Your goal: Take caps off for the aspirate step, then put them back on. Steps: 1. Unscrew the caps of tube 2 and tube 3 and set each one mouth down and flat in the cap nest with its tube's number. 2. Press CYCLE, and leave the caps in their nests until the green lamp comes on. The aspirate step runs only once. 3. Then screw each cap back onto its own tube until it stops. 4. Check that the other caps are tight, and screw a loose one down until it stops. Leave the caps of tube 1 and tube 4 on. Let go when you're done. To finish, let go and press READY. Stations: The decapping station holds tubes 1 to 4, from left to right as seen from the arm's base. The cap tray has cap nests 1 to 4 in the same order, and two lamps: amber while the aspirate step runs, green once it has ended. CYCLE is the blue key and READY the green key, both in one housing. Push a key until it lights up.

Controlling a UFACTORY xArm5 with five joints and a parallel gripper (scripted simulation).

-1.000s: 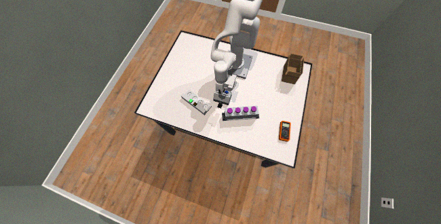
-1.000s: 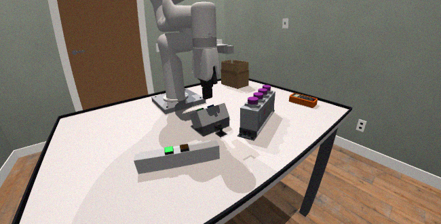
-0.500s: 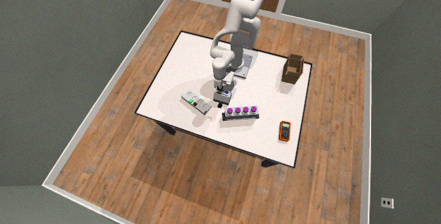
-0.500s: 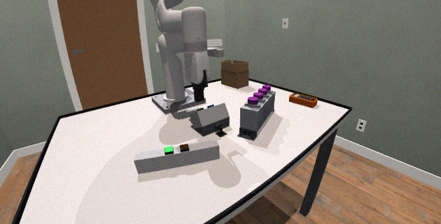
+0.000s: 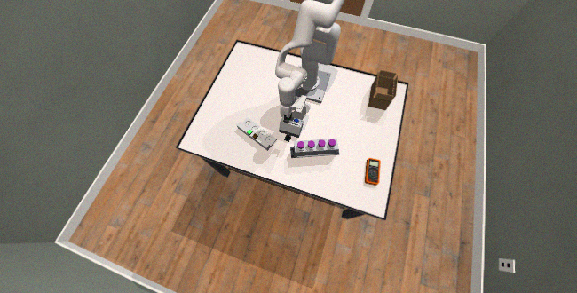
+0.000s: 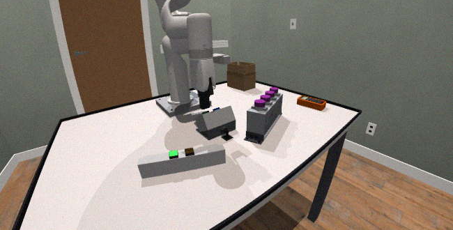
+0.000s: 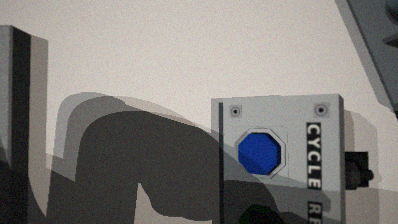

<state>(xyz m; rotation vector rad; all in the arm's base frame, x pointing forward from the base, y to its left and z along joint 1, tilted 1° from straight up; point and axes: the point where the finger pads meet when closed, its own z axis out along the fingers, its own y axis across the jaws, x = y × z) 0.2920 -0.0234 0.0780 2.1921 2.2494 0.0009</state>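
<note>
Nearest in the exterior view lay the cap tray (image 6: 181, 164), green lamp (image 6: 173, 154) lit, amber lamp (image 6: 189, 151) dark. Nests looked vacant in the top view, though too small to be certain. Just beyond stood the key housing (image 6: 217, 121), with the blue CYCLE key (image 7: 258, 152) plain in the wrist view and only the upper edge of the green READY key (image 7: 257, 214) peeking in at the bottom. Directly above the housing's far end hung the gripper (image 6: 205, 104), fingers pressed together on nothing, tip close over the keys but apparently not yet touching. To the side, well apart from the gripper, stood the decapping station (image 6: 264, 116), all four purple caps (image 6: 260, 102) seated on their tubes. Farther back: an orange meter (image 6: 311, 102), a cardboard box (image 6: 241, 75), the arm's base plate (image 6: 162, 106).

Judged to be the closing step, the press on READY. Chief risk: landing on CYCLE instead, since both keys sit side by side in one housing. A descent off-centre could also catch the bezel and leave the key unlit, or shove the housing along the table (image 6: 104, 184). Could not confirm cap tightness from these views; pressing READY over a loose cap would spoil the finish.
</note>
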